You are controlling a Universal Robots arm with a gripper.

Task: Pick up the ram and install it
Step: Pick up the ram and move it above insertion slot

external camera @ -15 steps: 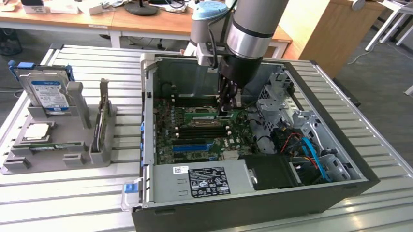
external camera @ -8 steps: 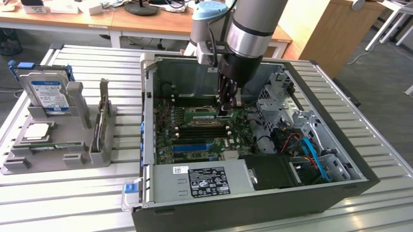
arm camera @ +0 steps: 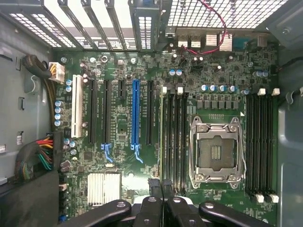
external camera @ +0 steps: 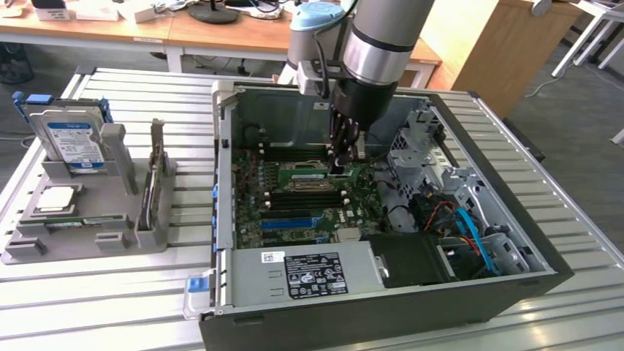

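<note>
I'm seeing gripper (external camera: 341, 169) fingers pressed together at end of ram (external camera: 306, 173), stick standing edge-up along memory slots (arm camera: 174, 137) beside CPU socket (arm camera: 217, 150); seating unclear. I'm judging it best keeping board upright, lined with slot, pushing straight down, no twisting

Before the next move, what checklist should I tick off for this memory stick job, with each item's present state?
1. The gripper is closed on the memory stick: ok, the green stick sits at its fingertips in the exterior view.
2. Stick is above the motherboard, inside the open case: ok.
3. Memory slots beside the processor socket are empty: ok.
4. Stick is lined up with, or seated in, one slot: cannot tell.
5. Slot end clips are open: cannot tell.
6. Blue cable is clear of the slots: ok.
</note>
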